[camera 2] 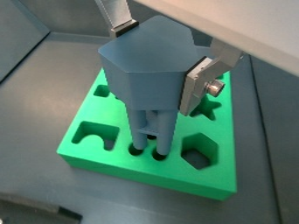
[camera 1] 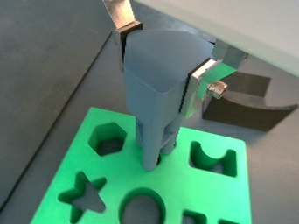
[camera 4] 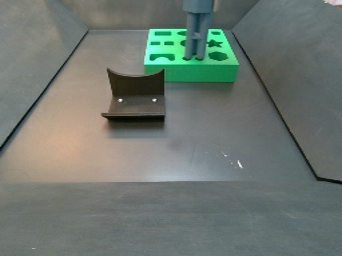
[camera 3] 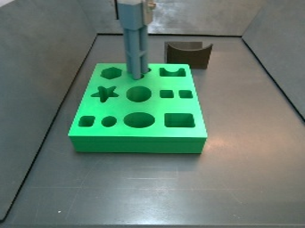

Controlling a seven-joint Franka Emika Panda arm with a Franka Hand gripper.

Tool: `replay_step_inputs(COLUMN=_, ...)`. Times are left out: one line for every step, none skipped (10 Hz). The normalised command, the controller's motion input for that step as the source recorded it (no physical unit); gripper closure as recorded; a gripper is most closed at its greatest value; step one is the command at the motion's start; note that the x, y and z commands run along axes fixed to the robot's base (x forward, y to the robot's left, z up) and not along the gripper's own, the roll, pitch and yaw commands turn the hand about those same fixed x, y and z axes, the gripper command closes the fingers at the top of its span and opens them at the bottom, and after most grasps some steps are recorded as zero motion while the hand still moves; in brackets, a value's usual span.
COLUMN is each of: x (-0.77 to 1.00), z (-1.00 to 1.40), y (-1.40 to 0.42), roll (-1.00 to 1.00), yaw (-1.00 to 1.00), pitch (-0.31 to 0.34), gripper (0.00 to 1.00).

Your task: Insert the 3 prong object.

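The 3 prong object is a tall blue-grey piece with parallel rods at its lower end. It stands upright over the green block, its rods at or in holes on the block's top, as both wrist views show. My gripper is shut on its upper part, silver fingers on either side. In a side view the gripper is above the block's far half. It also shows from the other side over the green block.
A dark brown block with a curved notch lies on the dark floor apart from the green block; it also shows behind the green block. The green block has star, hexagon, round and square holes. Grey walls enclose the floor.
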Motion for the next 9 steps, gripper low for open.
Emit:
replay_step_inputs(x=-0.17, z=-0.27, y=0.09, roll=0.0, yaw=0.0, pitch=0.0, gripper=1.0)
replay_step_inputs(x=0.29, z=-0.57, y=-0.04, roll=-0.03, yaw=0.05, pitch=-0.013, gripper=1.0)
replay_step_inputs(x=0.65, z=-0.66, y=-0.04, roll=-0.06, yaw=0.0, pitch=0.003, gripper=1.0)
replay_step_inputs(x=0.77, z=-0.6, y=0.0, roll=-0.01, yaw=0.0, pitch=0.081, gripper=1.0)
replay_step_inputs(x=0.62, z=-0.53, y=0.03, roll=0.0, yaw=0.0, pitch=0.097, gripper=1.0)
replay_step_inputs(x=0.36, z=-0.53, y=0.03, roll=0.01, yaw=0.02, pitch=0.03, gripper=1.0)
replay_step_inputs(x=0.0, z=-0.49, y=0.0, roll=0.0, yaw=0.11, pitch=0.0, gripper=1.0)
replay_step_inputs(x=-0.17, z=-0.47, y=0.0, roll=0.0, yaw=0.11, pitch=-0.036, gripper=1.0)
replay_step_inputs(x=-0.36, z=-0.42, y=0.0, roll=0.0, yaw=0.1, pitch=-0.03, gripper=1.0)
